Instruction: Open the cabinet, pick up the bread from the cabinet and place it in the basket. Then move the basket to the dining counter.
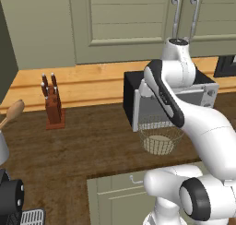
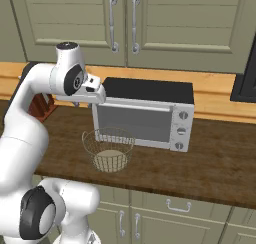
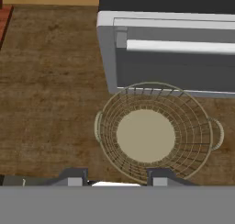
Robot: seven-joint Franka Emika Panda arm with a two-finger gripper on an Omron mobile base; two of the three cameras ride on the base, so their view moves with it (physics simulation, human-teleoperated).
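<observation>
One basket (image 3: 146,135) before one microwave (image 3: 170,44); cabinet (image 2: 125,23) doors shut.

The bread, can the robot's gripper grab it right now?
Probably not. The cabinet doors look shut, so any bread inside is hidden behind them. The gripper hangs low over the basket, and must pull a handle first.

The basket (image 2: 109,149) sits on the counter (image 2: 210,160) before the microwave (image 2: 145,113).
</observation>
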